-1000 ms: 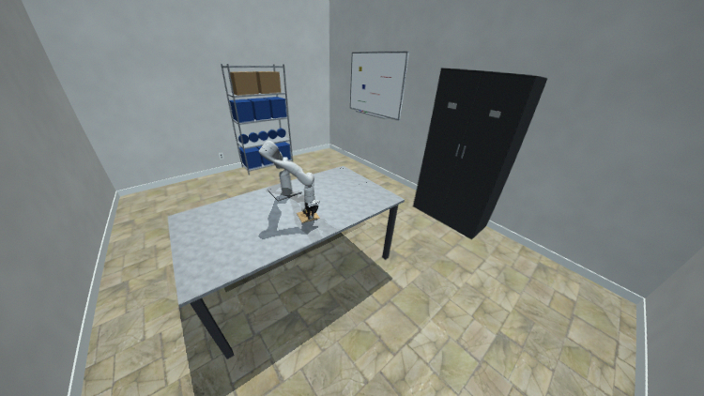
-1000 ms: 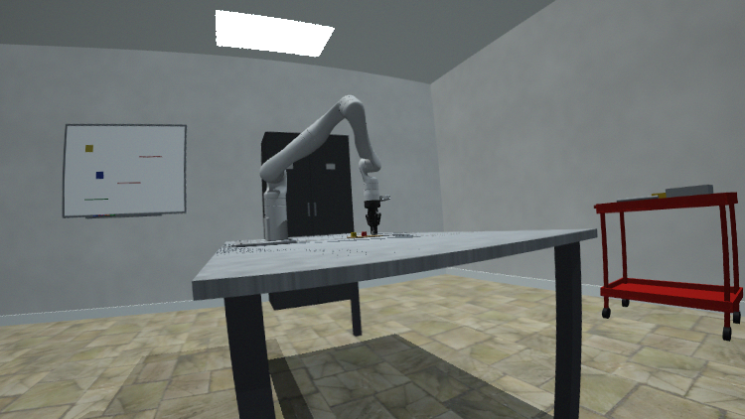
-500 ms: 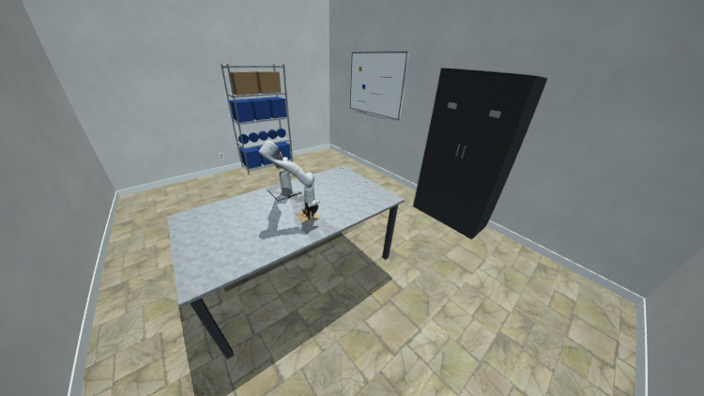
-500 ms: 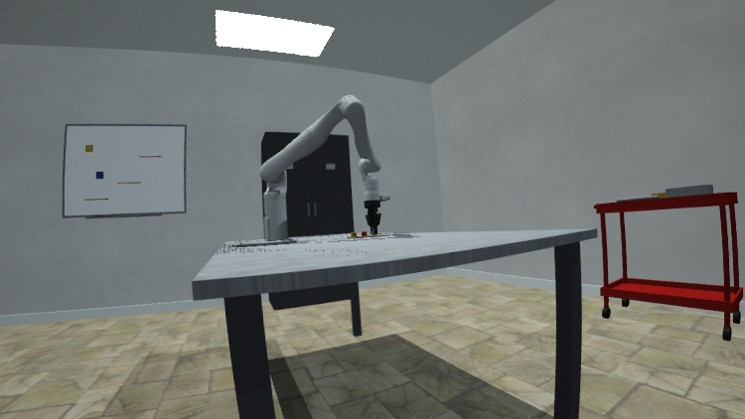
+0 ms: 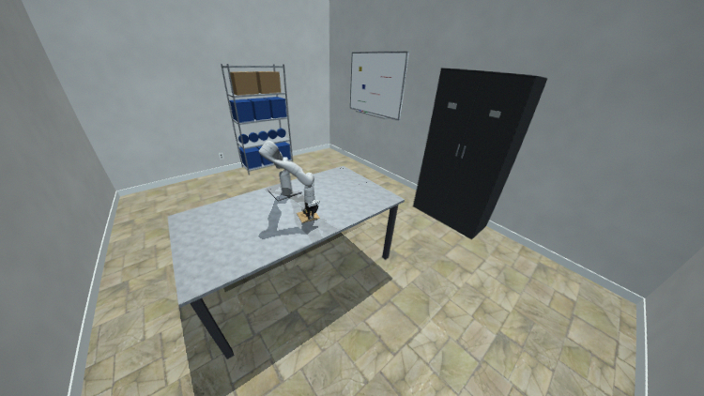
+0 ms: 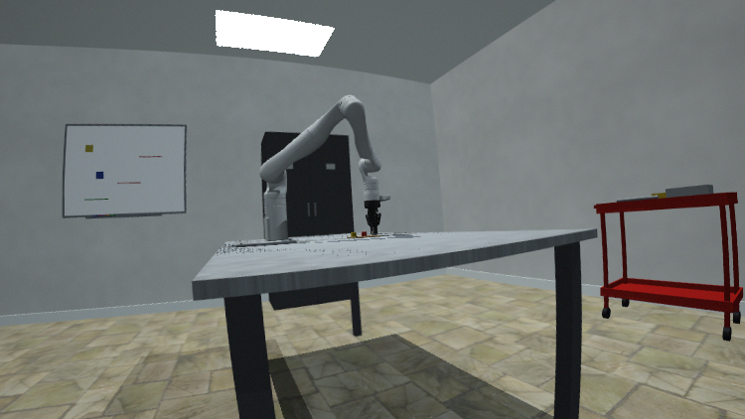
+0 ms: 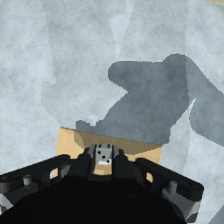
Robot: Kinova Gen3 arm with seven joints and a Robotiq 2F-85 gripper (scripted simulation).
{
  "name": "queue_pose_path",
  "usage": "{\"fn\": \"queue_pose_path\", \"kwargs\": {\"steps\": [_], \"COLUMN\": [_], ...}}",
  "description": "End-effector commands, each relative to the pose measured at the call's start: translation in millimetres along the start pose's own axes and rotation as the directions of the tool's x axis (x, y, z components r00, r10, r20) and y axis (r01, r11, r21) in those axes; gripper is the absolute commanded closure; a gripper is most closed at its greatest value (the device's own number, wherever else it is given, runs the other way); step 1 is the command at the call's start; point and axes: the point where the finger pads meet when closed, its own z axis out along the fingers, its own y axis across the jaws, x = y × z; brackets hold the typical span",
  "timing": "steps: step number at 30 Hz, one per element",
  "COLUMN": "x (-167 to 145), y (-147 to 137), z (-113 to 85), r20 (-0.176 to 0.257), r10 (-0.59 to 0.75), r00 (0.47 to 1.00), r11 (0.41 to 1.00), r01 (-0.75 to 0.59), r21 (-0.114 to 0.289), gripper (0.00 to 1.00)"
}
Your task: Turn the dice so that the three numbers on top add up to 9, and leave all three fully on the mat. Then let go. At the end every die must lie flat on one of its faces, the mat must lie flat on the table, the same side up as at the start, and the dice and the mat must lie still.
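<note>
My gripper (image 7: pixel 104 151) is shut on a grey die (image 7: pixel 103 155) with dark pips, held between the fingertips low over the tan mat (image 7: pixel 107 142). In the wrist view only an edge strip of the mat shows; the rest is hidden under my fingers. In the top view the gripper (image 5: pixel 310 212) stands over the small tan mat (image 5: pixel 306 217) near the table's middle. In the exterior view the gripper (image 6: pixel 372 227) points straight down at the table, and a yellow die (image 6: pixel 353 234) and a red die (image 6: pixel 364 233) lie to its left. Their top faces are too small to read.
The arm's base (image 6: pixel 274 218) stands on the grey table (image 5: pixel 275 223) behind the mat. A black cabinet (image 5: pixel 472 147), a shelf rack (image 5: pixel 258 115) and a red cart (image 6: pixel 671 249) stand away from the table.
</note>
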Motion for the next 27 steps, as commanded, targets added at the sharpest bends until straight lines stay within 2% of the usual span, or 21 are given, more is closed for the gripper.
{"fn": "queue_pose_path", "kwargs": {"steps": [1, 5, 6, 10, 11, 16, 17, 27], "x": [0.5, 0.5, 0.5, 0.5, 0.5, 0.5, 0.5, 0.5], "y": [0.0, 0.0, 0.0, 0.0, 0.0, 0.0, 0.0, 0.0], "z": [-0.7, -0.7, -0.7, -0.7, -0.7, -0.7, -0.7, -0.7], "r20": [-0.002, -0.002, -0.002, -0.002, -0.002, -0.002, -0.002, -0.002], "r10": [0.000, 0.000, 0.000, 0.000, 0.000, 0.000, 0.000, 0.000], "r00": [1.000, 1.000, 1.000, 1.000, 1.000, 1.000, 1.000, 1.000], "r11": [1.000, 1.000, 1.000, 1.000, 1.000, 1.000, 1.000, 1.000], "r01": [0.000, 0.000, 0.000, 0.000, 0.000, 0.000, 0.000, 0.000], "r21": [0.000, 0.000, 0.000, 0.000, 0.000, 0.000, 0.000, 0.000], "gripper": [0.85, 0.81, 0.77, 0.77, 0.73, 0.69, 0.65, 0.65]}}
